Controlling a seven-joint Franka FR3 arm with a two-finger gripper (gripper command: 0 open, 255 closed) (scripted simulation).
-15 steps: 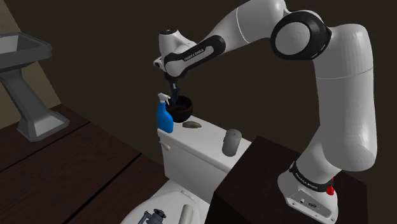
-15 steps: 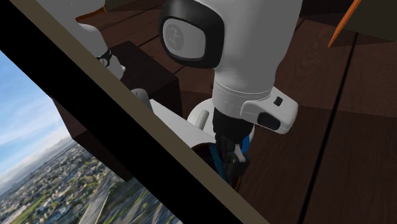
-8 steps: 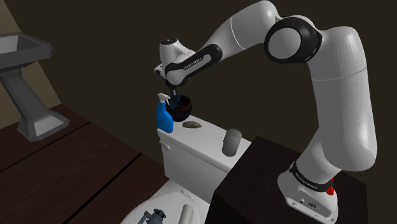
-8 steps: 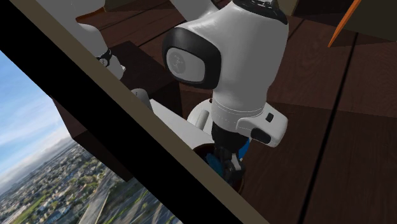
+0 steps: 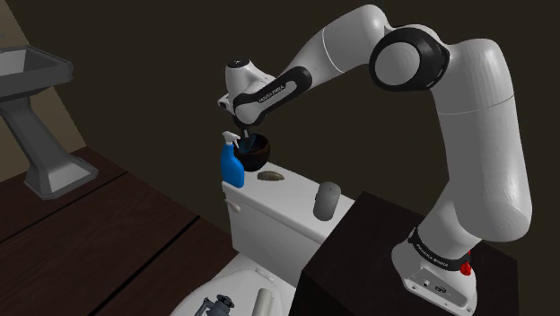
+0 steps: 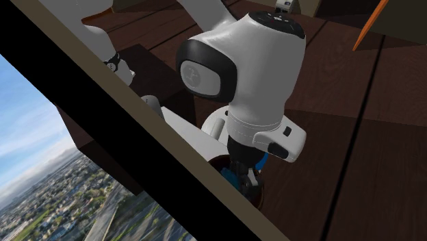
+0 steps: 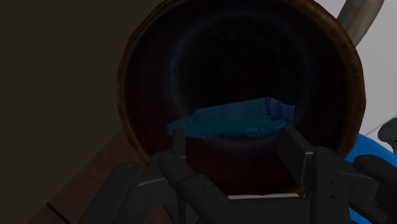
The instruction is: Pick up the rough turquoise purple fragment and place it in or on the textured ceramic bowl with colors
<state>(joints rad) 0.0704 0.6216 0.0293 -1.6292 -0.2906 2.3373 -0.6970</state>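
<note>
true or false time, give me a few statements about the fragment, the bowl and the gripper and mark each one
1. The turquoise fragment is out of the gripper, inside the bowl. True.
2. The spray bottle is red. False: it is blue.
3. The bowl stands beside the spray bottle on the toilet tank. True.
4. The bowl is upside down. False: its opening faces up at the gripper.

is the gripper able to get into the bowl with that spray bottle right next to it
Probably yes. The gripper, open and empty, hangs right over the open mouth of the dark bowl, and the blue spray bottle stands beside the rim, not across it.
</note>
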